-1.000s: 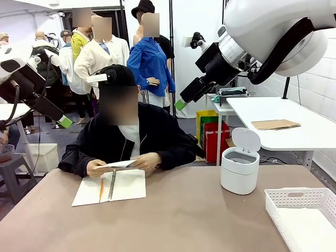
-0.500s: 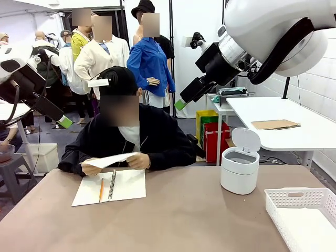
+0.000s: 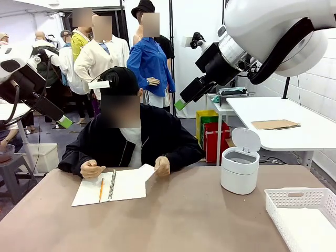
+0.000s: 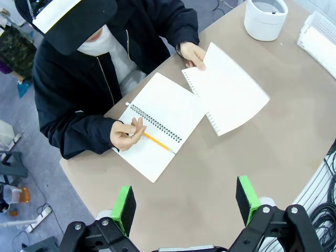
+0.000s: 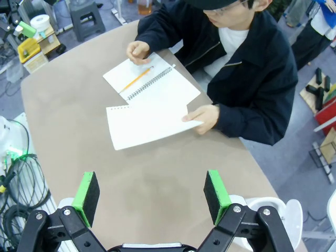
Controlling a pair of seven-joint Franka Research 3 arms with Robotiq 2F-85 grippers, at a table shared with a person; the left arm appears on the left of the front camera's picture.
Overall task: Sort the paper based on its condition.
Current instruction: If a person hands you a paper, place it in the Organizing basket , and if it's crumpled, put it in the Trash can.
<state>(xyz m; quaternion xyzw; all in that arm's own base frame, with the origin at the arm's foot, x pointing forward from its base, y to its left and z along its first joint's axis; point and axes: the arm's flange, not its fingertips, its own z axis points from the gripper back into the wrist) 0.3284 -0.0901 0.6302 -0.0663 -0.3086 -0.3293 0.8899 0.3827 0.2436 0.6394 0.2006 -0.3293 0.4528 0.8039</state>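
Above the table (image 4: 294, 105), both pairs of fingers (image 4: 186, 202) (image 5: 151, 198) spread and empty, one paper (image 4: 229, 89) in the person's hand (image 4: 193, 54).

Two white rounded arms with black joint bands and black cable loops. Each ends in a black two-finger gripper, left gripper (image 4: 185, 203) and right gripper (image 5: 150, 197), with bright green pads (image 5: 85, 197) and silver screws at the finger bases. Person (image 3: 128, 139) behind the notebook (image 3: 110, 186): black zip jacket, white shirt, black cap with a white device on the front.
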